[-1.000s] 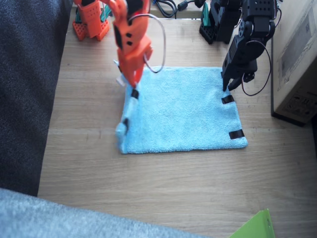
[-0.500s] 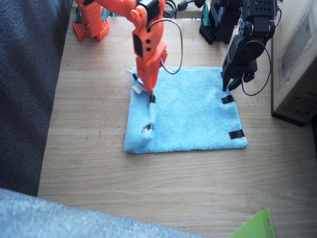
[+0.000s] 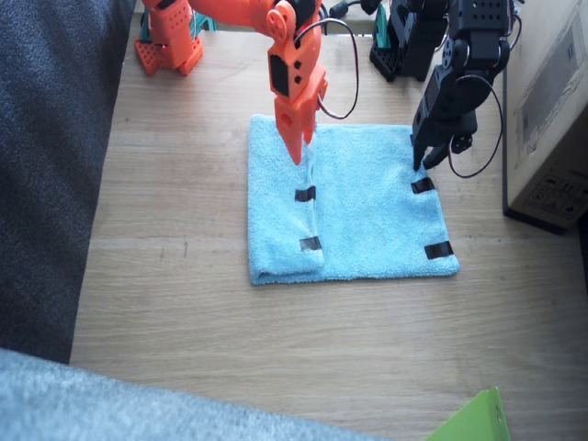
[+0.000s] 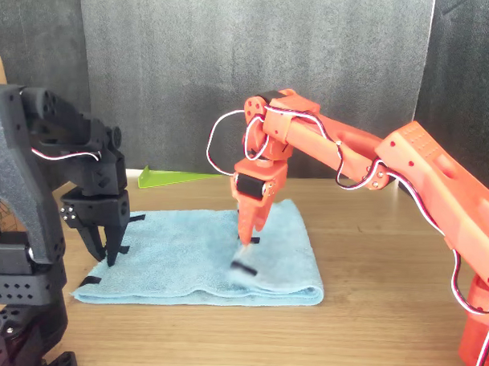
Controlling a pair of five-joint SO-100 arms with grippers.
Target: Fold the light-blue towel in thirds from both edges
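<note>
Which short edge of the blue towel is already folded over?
The edge at the right gripper: its tape strips lie mid-towel. The other edge, below the left gripper, still lies flat.

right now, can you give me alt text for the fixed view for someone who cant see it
An orange right arm's gripper is just above one short edge of a fluffy sky-blue terry towel, drawn over into a fold on a pale wooden table. A black left arm's gripper hangs at the opposite edge, which lies flat with black tape strips showing.

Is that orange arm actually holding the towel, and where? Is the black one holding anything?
The right gripper has let go of the towel at its folded-over short edge, near the far corner. The left gripper holds nothing; it hovers at the opposite edge.
</note>
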